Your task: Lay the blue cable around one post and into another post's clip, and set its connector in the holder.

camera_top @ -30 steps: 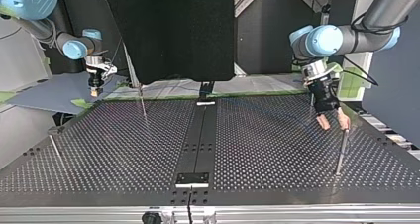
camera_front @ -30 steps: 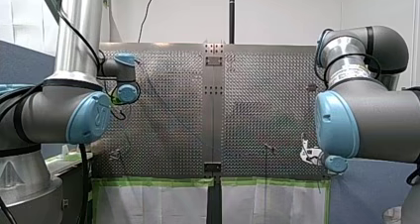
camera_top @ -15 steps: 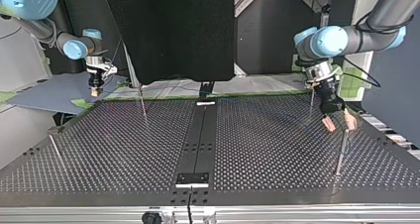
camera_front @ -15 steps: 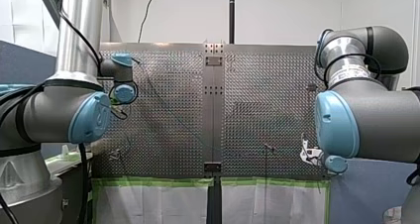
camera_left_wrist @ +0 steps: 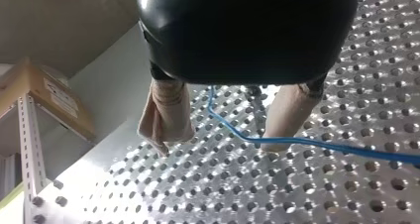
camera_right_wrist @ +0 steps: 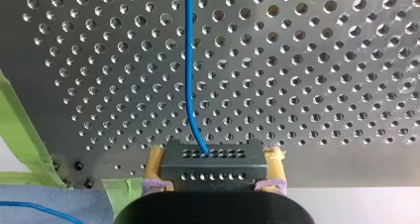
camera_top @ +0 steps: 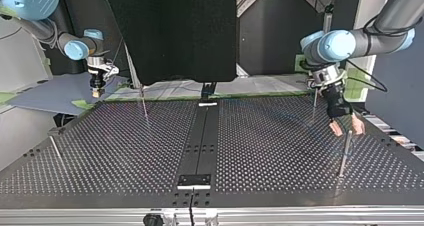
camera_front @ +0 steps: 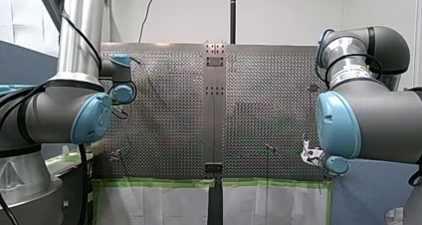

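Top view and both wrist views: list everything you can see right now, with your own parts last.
table: one, silver, perforated, fills most of the top view.
centre strip: one, black, down the table's middle.
posts: at least four, thin metal, upright, two on each half of the table.
blue cable: one, runs over the table.
connector: one, black, on the blue cable's end.
green tape: strips, along the table's edge.
left gripper: one, beige pads, open, at the top view's right; the blue cable passes between its fingers.
right gripper: one, yellow pads, shut on the connector, at the top view's left.
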`<state>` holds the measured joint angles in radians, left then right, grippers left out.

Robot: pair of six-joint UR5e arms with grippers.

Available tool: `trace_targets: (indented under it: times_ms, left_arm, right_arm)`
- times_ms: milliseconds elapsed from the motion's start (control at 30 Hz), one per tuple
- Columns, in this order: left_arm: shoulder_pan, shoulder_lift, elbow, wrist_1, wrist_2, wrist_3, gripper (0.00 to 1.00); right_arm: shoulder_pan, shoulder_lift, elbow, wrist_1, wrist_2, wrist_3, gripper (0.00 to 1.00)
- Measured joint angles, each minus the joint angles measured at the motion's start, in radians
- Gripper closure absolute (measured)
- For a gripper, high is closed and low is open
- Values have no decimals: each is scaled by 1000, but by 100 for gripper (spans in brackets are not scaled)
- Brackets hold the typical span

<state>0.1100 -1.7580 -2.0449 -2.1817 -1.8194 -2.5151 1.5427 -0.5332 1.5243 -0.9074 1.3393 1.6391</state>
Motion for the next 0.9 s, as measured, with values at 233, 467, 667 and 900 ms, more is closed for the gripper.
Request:
trace_targets:
  times_ms: [233,467,667,900]
  left_arm:
    - [-1,-65,38,-14,9,30,2]
    - [1,-89,95,-69,-7,48,2]
    - [6,-90,130,-90,-12,52,2]
    - [11,-91,153,-102,1,52,2]
  right_arm:
    - [3,0,0,0,0,-2,100]
    - [5,0,0,-1,0,-2,100]
    - [6,0,0,-1,0,-2,100]
    - [7,0,0,-1,0,-1,100]
